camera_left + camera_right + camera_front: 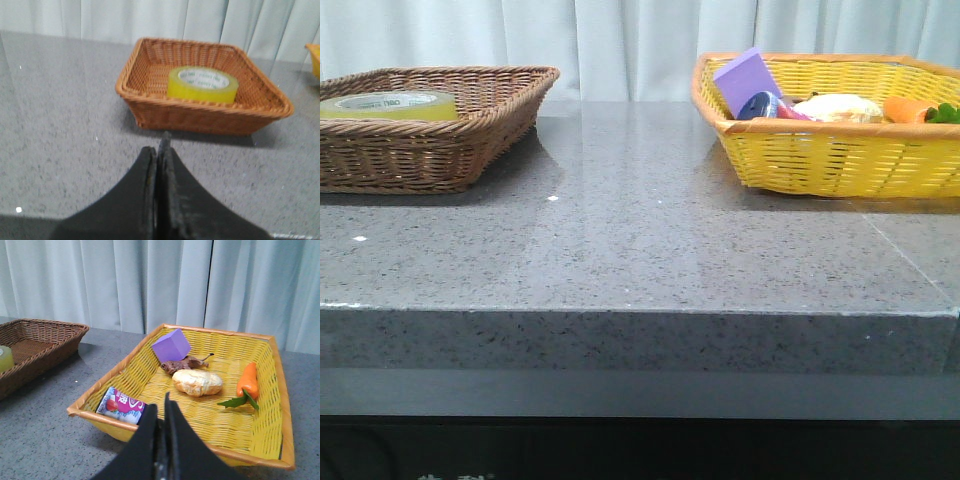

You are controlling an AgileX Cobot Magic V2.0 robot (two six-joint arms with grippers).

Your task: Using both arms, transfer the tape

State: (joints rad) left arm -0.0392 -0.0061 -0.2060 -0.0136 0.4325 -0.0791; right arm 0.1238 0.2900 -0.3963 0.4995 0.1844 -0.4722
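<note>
Brown basket (430, 150), yellow basket (840, 160), purple block (748, 80), carrot (248, 381)

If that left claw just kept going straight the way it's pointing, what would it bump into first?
Probably the near wall of the brown wicker basket holding the yellow tape roll; the shut left gripper points at it over bare grey table.
</note>
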